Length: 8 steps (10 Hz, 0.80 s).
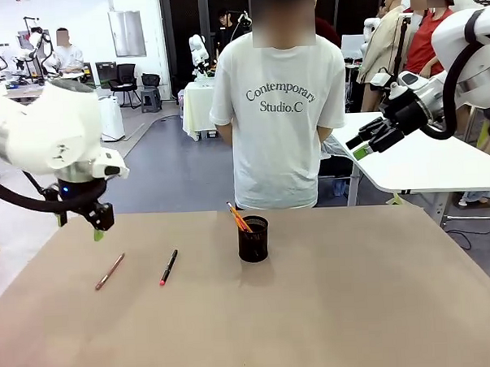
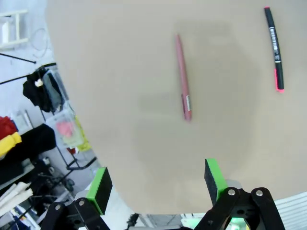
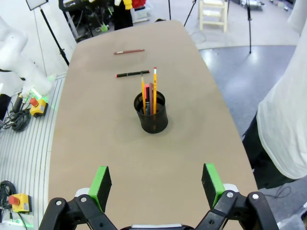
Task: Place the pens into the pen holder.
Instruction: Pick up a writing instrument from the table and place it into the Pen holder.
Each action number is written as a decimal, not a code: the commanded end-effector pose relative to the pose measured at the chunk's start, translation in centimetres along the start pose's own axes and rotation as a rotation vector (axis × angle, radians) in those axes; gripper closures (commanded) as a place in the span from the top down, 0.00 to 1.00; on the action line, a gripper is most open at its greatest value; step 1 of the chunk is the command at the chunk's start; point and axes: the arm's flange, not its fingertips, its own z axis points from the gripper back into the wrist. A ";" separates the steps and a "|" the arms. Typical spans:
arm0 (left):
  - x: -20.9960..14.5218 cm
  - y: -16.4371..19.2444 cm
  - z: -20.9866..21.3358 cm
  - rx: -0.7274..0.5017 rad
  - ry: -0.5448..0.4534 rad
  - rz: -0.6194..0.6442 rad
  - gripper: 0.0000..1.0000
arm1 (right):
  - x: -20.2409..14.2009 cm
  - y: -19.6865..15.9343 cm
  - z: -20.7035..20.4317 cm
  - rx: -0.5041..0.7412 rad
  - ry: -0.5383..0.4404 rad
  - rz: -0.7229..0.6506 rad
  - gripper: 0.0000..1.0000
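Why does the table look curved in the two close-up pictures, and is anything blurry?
Left wrist view: the wide lens bows the table edge; the reddish-brown pen looks soft, a faint shadow around it. Right wrist view: same bowing, but the pen holder is crisp. Front view: straight edges, even light, a soft shadow under the pen holder, no glare.

Tan table [image 1: 356, 309]: two pens [image 1: 109, 271], pen holder [image 1: 253, 240]
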 end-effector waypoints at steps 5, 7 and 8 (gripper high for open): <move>2.2 1.1 -5.8 -0.208 0.055 -0.011 1.00 | 0.2 0.1 0.1 -0.002 -0.001 0.003 1.00; 1.8 0.1 -6.5 -0.157 0.072 -0.013 1.00 | 0.2 0.1 0.1 -0.002 -0.001 0.003 1.00; 1.8 0.1 -6.5 -0.157 0.072 -0.013 1.00 | 0.2 0.1 0.1 -0.002 -0.001 0.003 1.00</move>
